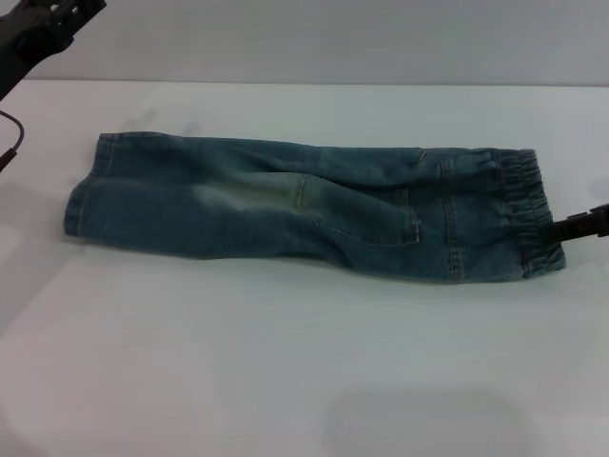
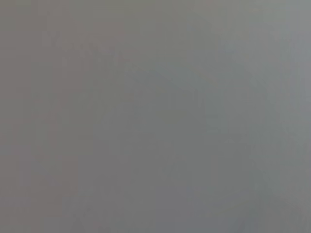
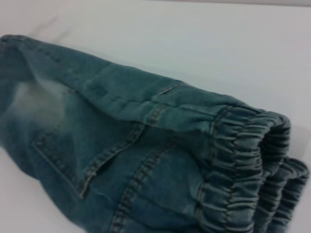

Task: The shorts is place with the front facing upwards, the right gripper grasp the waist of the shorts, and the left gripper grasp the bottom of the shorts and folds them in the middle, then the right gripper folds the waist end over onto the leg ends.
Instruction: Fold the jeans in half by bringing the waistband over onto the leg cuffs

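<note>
The blue denim shorts point(image 1: 304, 205) lie folded lengthwise on the white table point(image 1: 285, 362), leg ends point(image 1: 86, 195) at the left and elastic waist point(image 1: 523, 209) at the right. My right gripper point(image 1: 576, 227) reaches in from the right edge and meets the near corner of the waist. In the right wrist view the gathered waist point(image 3: 252, 165) and a pocket seam point(image 3: 102, 160) fill the picture. My left gripper point(image 1: 52, 21) hangs high at the far left corner, away from the shorts. The left wrist view shows only plain grey.
A dark cable point(image 1: 11, 143) hangs at the left edge of the table. The table's far edge point(image 1: 304, 84) meets a grey wall behind the shorts. Bare white tabletop lies in front of the shorts.
</note>
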### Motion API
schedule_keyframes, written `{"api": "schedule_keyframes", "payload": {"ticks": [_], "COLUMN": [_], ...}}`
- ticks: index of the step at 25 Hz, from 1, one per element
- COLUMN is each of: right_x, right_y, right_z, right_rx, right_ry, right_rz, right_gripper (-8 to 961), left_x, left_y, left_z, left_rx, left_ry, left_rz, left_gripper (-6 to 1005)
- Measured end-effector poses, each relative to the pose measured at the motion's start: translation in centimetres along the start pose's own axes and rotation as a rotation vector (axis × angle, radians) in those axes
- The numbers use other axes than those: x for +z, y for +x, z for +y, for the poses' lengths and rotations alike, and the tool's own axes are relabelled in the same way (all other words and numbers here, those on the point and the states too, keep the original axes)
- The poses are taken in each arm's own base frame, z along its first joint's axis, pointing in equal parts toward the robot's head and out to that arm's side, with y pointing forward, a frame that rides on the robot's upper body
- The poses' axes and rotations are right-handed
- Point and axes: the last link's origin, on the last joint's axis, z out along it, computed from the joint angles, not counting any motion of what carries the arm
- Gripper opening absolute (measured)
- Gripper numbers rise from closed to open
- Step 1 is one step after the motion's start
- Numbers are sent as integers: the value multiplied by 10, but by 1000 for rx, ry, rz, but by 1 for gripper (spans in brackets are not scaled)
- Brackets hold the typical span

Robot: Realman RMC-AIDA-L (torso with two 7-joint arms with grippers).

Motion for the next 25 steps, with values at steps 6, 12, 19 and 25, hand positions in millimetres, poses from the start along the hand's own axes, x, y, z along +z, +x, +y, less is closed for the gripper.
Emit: {"api": "schedule_keyframes", "payload": {"ticks": [6, 12, 19, 25], "right_x": [9, 17, 25, 31], "right_y": [1, -1, -3, -5], "right_z": [-2, -1, 6, 9], "right_rx": [-11, -18, -42, -57], "right_ry": [54, 76, 67, 74], "right_rz": [16, -6, 3, -2], "right_gripper": [577, 576, 576, 575], "left_x": [-2, -5, -6, -7], "left_y": [0, 0, -2, -4], "left_z": [-1, -1, -1, -2], "left_rx": [-6, -10, -14, -22], "left_ry": [2, 4, 7, 14], "left_rz": [3, 9, 6, 2], "left_gripper": [840, 840, 840, 840]}}
